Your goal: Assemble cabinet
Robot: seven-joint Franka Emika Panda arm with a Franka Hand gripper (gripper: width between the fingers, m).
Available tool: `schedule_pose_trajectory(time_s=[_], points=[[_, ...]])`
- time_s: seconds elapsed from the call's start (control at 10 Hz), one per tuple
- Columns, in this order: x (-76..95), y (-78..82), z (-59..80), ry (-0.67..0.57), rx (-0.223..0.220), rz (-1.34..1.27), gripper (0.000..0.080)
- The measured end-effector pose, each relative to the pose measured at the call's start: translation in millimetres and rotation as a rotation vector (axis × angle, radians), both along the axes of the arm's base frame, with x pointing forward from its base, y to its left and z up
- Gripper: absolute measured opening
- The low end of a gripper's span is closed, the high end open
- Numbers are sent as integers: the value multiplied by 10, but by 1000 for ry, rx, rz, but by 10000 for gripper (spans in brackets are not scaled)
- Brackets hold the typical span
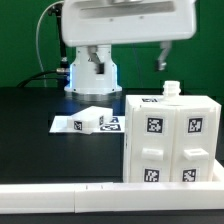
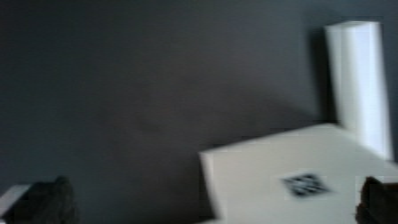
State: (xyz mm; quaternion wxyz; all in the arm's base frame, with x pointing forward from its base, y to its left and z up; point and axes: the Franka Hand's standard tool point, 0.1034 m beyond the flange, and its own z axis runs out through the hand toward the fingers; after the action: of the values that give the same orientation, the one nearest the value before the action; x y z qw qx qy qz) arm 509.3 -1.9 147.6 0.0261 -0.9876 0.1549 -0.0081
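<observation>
Jaws are hanging spread wide, gripping nothing, over the cabinet (image 1: 168,140); we are seeing its white tagged face (image 2: 267,165) between the fingertips (image 2: 50,200). Cabinet is standing upright on the worktop (image 1: 40,105), two tagged panels in front, knob (image 1: 170,89) sticking up.

this is a robotics lab bench, a staged test cell. a large glossy white robot arm (image 1: 125,25) stands on a round white base with a blue glowing light (image 1: 68,72) at the back of a matte black tabletop (image 1: 35,140). a thin black cable (image 1: 38,45) loops down behind it. a plain green backdrop (image 1: 18,30) closes off the rear. small black-and-white square tags (image 1: 155,125) are stuck on a white plastic box body (image 1: 170,160) and on the thin flat white marker board (image 1: 68,125). a long plain white rail (image 1: 60,195) edges the front. the wrist view shows the same dark surface and a tagged flat white panel (image 2: 267,165).
</observation>
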Motion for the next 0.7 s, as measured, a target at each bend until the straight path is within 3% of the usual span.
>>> schedule_pose_trajectory(time_s=[0.1, 0.5, 0.7], points=[[-45, -151, -55, -6, 8, 5, 795], [-43, -133, -108, -23, 15, 24, 795], [-213, -382, -383, 44, 48, -44, 795]])
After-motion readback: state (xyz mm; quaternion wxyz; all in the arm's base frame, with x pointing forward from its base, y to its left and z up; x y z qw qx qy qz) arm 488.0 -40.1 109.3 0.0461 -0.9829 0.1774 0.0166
